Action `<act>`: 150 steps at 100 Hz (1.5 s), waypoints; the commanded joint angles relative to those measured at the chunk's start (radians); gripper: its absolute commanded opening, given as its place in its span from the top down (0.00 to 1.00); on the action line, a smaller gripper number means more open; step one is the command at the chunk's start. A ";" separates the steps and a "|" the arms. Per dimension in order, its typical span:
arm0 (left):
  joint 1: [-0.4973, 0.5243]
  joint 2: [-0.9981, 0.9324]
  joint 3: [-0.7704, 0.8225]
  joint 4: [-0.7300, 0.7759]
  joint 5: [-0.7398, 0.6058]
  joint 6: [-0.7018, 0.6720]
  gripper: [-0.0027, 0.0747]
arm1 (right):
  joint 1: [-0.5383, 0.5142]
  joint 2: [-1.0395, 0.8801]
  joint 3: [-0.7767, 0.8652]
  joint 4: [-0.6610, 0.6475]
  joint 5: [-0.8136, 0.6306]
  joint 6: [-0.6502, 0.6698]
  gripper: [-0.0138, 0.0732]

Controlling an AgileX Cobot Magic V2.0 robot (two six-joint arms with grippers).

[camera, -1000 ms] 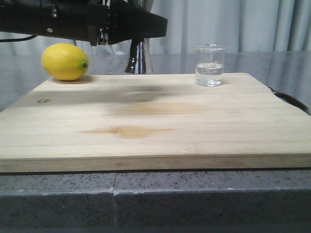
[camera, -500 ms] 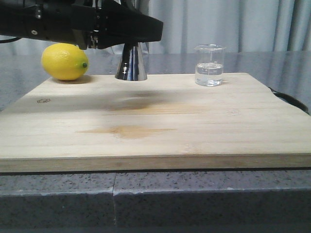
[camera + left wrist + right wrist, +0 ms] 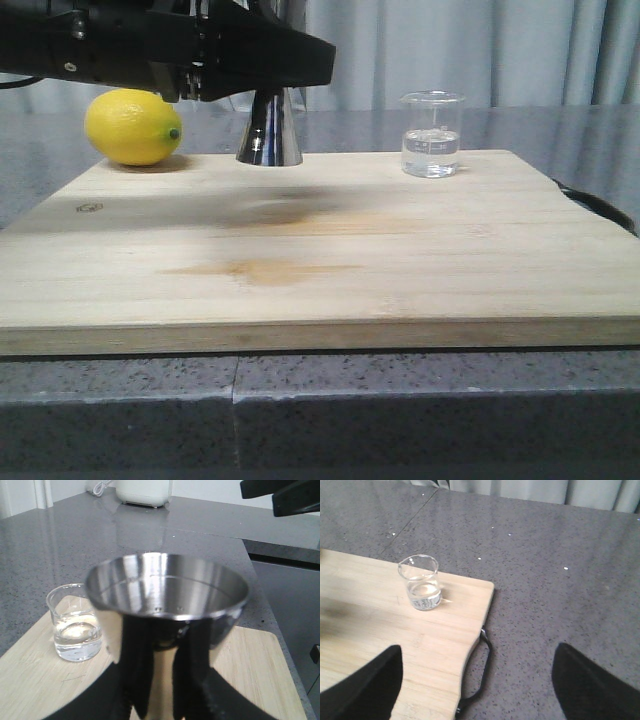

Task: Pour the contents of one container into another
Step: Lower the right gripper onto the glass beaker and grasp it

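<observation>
Glass beaker [image 3: 432, 134], partly filled with clear liquid, stands on the board [image 3: 320, 260] at about 1 o'clock, near its far edge. Well apart at 11 o'clock the steel jigger [image 3: 269, 128] is pinched upright in the left gripper [image 3: 160, 700], its base seemingly just above the wood. Beyond it at 10 o'clock lies a lemon [image 3: 133, 127]. The right gripper [image 3: 475, 680] is spread wide, holding nothing.

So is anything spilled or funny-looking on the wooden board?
Nothing spilled. The pale wooden board has faint brownish stains mid-board, the small clear glass beaker stands upright with liquid inside, and the left tool holds the shiny steel jigger above the board.
</observation>
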 commanded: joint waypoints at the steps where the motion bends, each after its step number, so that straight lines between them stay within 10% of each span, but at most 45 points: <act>1: -0.002 -0.052 -0.019 -0.084 0.103 0.004 0.76 | 0.035 0.068 -0.079 0.005 -0.071 -0.041 0.23; 71: -0.002 -0.052 -0.019 -0.084 0.101 0.004 0.76 | 0.240 0.502 -0.013 0.093 -0.752 0.004 0.23; 150: -0.002 -0.052 -0.019 -0.084 0.101 0.004 0.76 | 0.221 0.912 0.054 -0.075 -1.429 0.202 0.23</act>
